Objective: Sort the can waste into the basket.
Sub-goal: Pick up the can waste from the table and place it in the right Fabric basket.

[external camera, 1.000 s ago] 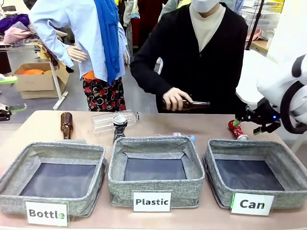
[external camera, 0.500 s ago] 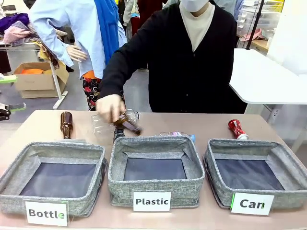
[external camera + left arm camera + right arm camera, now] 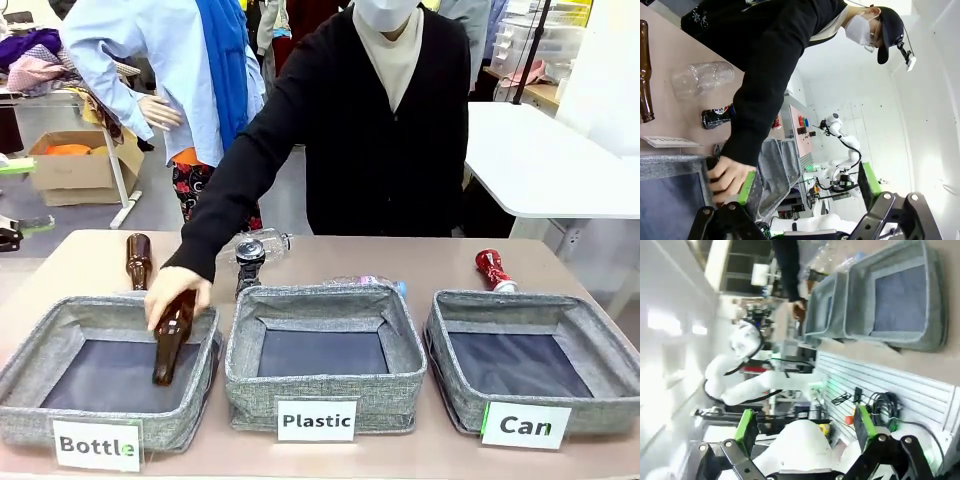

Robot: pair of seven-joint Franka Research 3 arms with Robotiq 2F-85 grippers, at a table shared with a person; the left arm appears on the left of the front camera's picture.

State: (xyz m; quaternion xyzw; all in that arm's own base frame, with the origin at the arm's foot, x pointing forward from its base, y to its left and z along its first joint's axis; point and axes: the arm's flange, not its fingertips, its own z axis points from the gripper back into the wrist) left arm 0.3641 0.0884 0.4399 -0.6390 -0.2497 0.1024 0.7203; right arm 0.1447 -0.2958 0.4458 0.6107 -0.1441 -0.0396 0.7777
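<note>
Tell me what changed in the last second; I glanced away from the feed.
The person's hand carried a brown bottle from the table's far edge leftward and is lowering it, still gripped, into the Bottle basket. The right gripper drew back from the red can. That can, the black can, the other bottles and the baskets stayed put.

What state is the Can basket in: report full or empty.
Empty: the Can basket shows bare dark lining; the red can lies outside, behind it.

Can't see top of brown glass bottle (image 3: 168, 352), covered by person's hand (image 3: 177, 292) at grey woven "Bottle" basket's (image 3: 88, 306) far rim.
</note>
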